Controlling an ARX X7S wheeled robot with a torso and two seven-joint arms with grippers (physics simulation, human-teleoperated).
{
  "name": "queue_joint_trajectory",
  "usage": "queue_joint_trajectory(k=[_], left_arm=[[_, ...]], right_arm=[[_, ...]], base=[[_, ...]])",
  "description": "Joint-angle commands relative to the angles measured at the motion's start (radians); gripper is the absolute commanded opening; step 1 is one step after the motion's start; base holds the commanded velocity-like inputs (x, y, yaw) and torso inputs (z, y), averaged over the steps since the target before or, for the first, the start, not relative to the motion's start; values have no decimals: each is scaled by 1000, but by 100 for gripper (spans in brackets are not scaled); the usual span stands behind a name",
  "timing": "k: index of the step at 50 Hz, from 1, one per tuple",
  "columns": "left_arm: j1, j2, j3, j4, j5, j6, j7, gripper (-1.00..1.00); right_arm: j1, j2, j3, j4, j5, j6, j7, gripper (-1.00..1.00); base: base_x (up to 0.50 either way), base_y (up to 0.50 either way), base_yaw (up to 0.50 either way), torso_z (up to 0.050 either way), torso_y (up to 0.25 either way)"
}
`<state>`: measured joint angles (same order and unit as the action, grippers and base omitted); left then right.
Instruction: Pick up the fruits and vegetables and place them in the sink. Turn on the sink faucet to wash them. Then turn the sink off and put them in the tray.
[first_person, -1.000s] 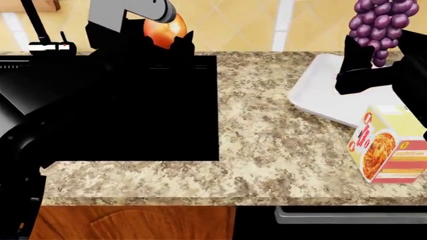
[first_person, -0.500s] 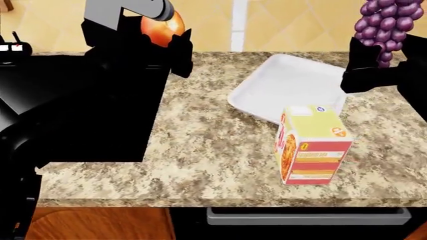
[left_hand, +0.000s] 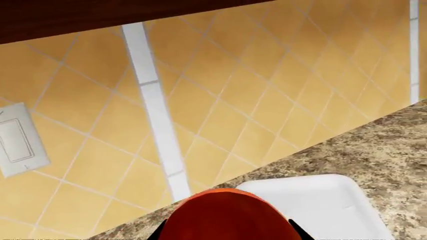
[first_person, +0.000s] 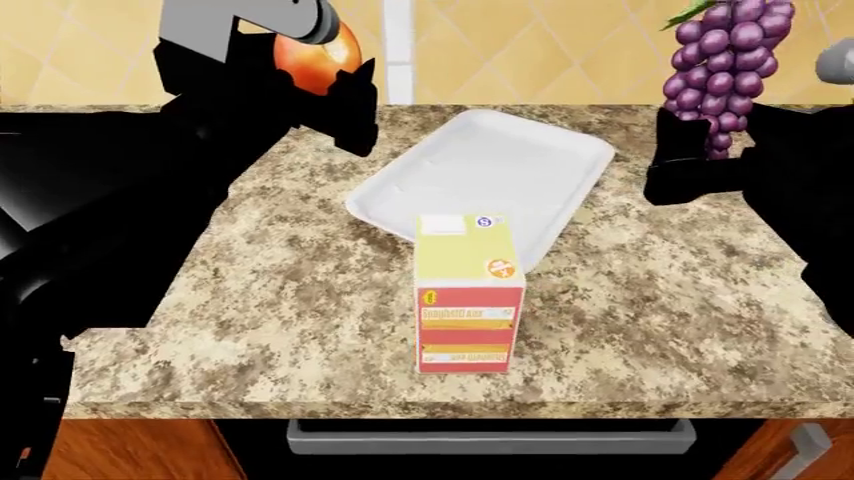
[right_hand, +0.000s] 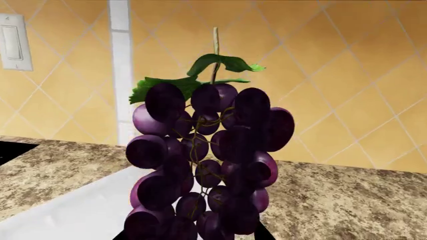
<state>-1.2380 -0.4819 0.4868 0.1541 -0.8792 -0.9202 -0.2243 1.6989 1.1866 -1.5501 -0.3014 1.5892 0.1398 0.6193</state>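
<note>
Holding fruit (first_person: 310, 62) in left pincer (first_person: 320, 85) | grape bunch (first_person: 717, 62) in right pincer (first_person: 697, 150)

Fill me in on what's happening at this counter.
The robot holds one item in each hand above the counter. Its left hand grips the orange-red fruit and its right hand grips the grape bunch, both lifted. Between them the white tray lies empty, with a spaghetti box standing at its near edge. The black sink is at the left.
</note>
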Motion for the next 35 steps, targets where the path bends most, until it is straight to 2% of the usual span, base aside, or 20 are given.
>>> queue_joint_trajectory(k=[1,10,19,29,35], left_arm=[[-3,-12,4,-16,3,3,-4,-100],[-115,-41,156,-119,69,-52,166,-100],[-228,-19,330,-210,162,-51,346,-100],[-316,8,385,-268,210,-41,410,-100],[-313,0,382,-253,210,-41,400,-100]], right_arm=[[-17,-41,11,30,-14,-18,-43,-100],[28,-108,2,110,20,87,-116,-100],[121,-191,-21,236,90,283,-201,-100],[166,-242,-47,338,131,412,-248,-100],[177,-258,-49,346,143,441,-255,-100]], base=[[0,0,0,0,0],[0,0,0,0,0],[0,0,0,0,1],[0,0,0,0,1],[500,0,0,0,0]])
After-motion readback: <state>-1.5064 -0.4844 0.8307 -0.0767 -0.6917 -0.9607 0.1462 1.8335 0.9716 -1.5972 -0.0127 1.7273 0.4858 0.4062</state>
